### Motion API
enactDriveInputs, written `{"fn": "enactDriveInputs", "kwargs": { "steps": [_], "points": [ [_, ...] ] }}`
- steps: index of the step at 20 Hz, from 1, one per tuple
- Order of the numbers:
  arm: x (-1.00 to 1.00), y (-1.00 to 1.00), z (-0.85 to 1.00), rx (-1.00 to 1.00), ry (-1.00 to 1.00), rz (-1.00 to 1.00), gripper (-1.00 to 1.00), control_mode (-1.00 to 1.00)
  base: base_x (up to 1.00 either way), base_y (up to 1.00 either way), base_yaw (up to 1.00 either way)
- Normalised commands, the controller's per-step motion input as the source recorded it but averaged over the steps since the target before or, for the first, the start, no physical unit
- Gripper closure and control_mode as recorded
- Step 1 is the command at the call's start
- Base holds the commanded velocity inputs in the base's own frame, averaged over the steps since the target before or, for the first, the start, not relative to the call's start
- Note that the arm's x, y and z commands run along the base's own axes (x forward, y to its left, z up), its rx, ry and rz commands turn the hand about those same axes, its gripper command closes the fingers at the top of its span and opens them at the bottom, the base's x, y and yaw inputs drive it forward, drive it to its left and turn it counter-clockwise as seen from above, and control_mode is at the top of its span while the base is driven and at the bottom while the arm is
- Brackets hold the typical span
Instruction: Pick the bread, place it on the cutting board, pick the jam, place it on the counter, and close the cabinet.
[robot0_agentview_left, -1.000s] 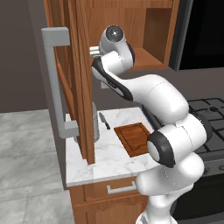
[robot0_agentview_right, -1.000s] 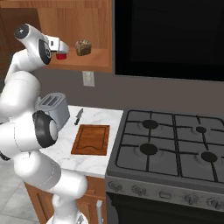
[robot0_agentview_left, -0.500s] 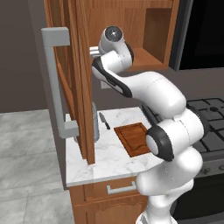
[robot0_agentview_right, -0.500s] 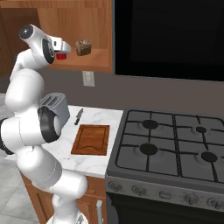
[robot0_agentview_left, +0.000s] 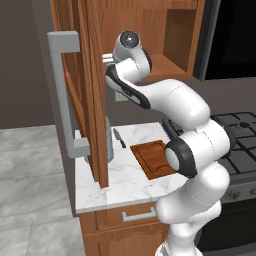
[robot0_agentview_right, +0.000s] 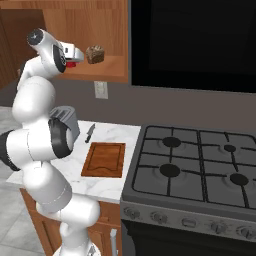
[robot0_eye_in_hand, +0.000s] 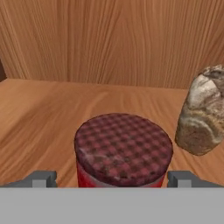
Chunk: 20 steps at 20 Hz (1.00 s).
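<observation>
1. Since a second ago, the wrist has pushed further into the cabinet (robot0_agentview_left: 82, 75); in the right base view the gripper (robot0_agentview_right: 75, 54) now sits closer to the bread (robot0_agentview_right: 95, 54). Base cameras have not shifted.
2. Left base view, from the left: cabinet door stands open, its grey bar handle (robot0_agentview_left: 62, 95) facing me. The toaster (robot0_agentview_left: 107, 140) is partly hidden behind the door edge.
3. Next along, a knife (robot0_agentview_left: 119, 138) lies on the counter (robot0_agentview_left: 120, 180), then the cutting board (robot0_agentview_left: 154, 159) flat on the marble, bare on top.
4. Right base view: my arm reaches up to the cabinet shelf. The jam (robot0_agentview_right: 73, 63) peeks out red just below the hand; the bread sits on the shelf just right of it.
5. Hand view, left to right: left fingertip (robot0_eye_in_hand: 41, 178), then the jam (robot0_eye_in_hand: 123, 151) with its checked dark red lid between the two tips, then the bread (robot0_eye_in_hand: 203, 118) near the jar but apart from it.
6. Fingers are spread wide, one tip either side of the jar, with a gap on both sides; nothing is held.
7. Both jar and bread rest on the wooden shelf.
</observation>
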Motion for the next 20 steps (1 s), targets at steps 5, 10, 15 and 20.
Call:
{"fn": "enactDriveInputs", "kwargs": {
  "steps": [5,10,15,20],
  "points": [
    [0.22,-0.02,-0.05,0.0,0.0,0.0,-1.0,-1.0,0.0,0.0,0.0],
    [0.24,0.0,-0.06,0.0,0.0,0.0,-1.0,-1.0,0.0,0.0,0.0],
    [0.04,0.0,0.0,0.0,0.01,0.0,-1.0,-1.0,0.0,0.0,0.0],
    [0.0,0.0,-0.02,0.0,0.01,0.0,1.0,-1.0,0.0,0.0,0.0]
  ]
}}
